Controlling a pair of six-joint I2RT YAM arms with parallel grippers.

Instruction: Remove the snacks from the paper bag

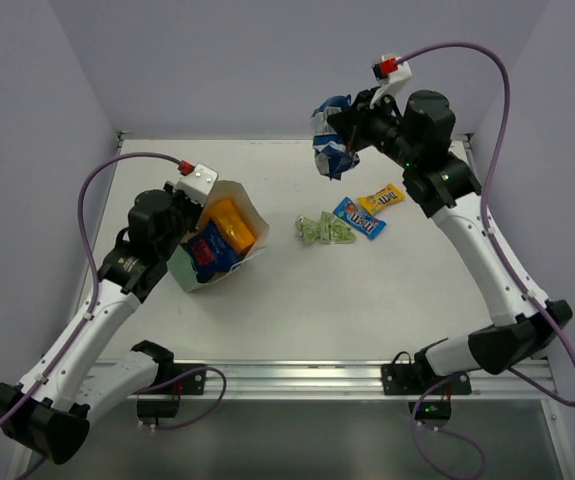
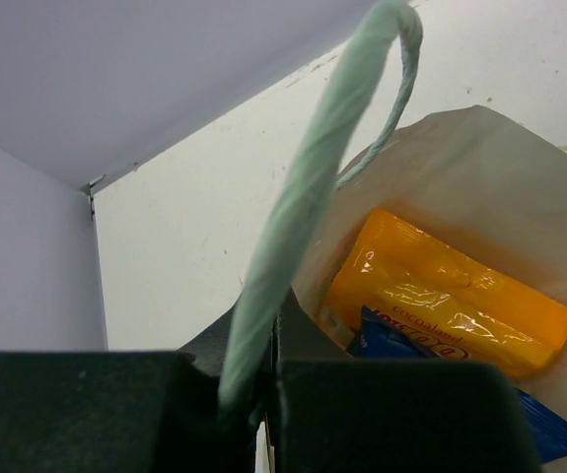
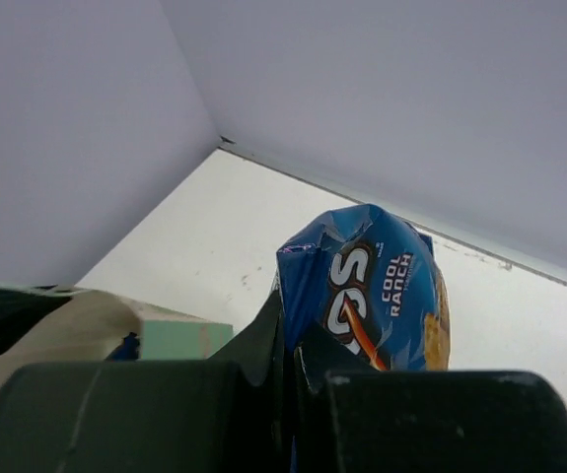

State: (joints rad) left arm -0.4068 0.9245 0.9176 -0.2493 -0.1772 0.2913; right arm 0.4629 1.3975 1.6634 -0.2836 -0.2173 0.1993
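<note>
The mint-green paper bag (image 1: 192, 275) lies tilted on the left of the table, its mouth open toward the right. Inside it show an orange pouch (image 1: 232, 222) and a dark blue chip bag (image 1: 210, 256). My left gripper (image 1: 189, 218) is shut on the bag's string handle (image 2: 303, 217) at its rim. The pouch (image 2: 451, 296) and chip bag (image 2: 549, 429) also show in the left wrist view. My right gripper (image 1: 350, 132) is shut on the second dark blue chip bag (image 1: 332, 135), holding it in the air at the back; this chip bag also shows in the right wrist view (image 3: 372, 296).
Pale green sachets (image 1: 322, 230), a blue candy pack (image 1: 359, 217) and a yellow candy pack (image 1: 380, 200) lie on the table right of centre. Lavender walls close the back and both sides. A metal rail runs along the near edge.
</note>
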